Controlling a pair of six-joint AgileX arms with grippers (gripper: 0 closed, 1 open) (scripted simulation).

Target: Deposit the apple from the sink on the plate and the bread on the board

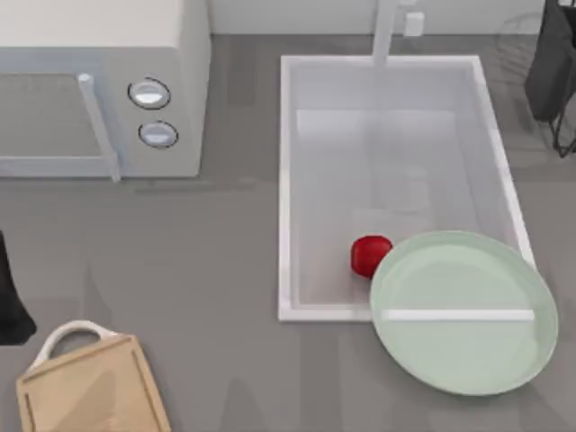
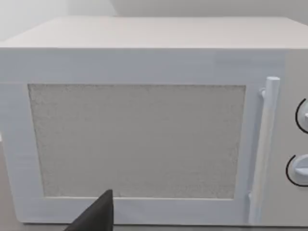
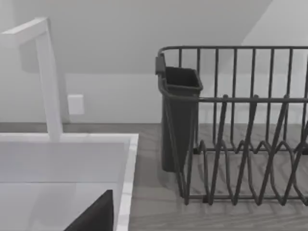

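The red apple (image 1: pixel 370 255) lies inside the white sink (image 1: pixel 288 180), close to its front wall. Just right of the apple, the mint-green plate (image 1: pixel 468 351) overlaps the sink's front right corner. At the table's front left lies the tan board (image 1: pixel 90 391) with its white loop handle. The bread is out of view. My left arm (image 1: pixel 11 301) sits at the left edge of the table, and its gripper (image 2: pixel 94 217) faces the microwave. At the right is my right arm (image 1: pixel 551 67), whose gripper (image 3: pixel 96 214) faces the dish rack.
A white microwave (image 1: pixel 99 85) stands at the back left with its door shut. Right of the sink stands a dark wire dish rack (image 3: pixel 240 125) with a cutlery cup. The white faucet (image 1: pixel 387 31) rises behind the sink. Grey table lies between board and sink.
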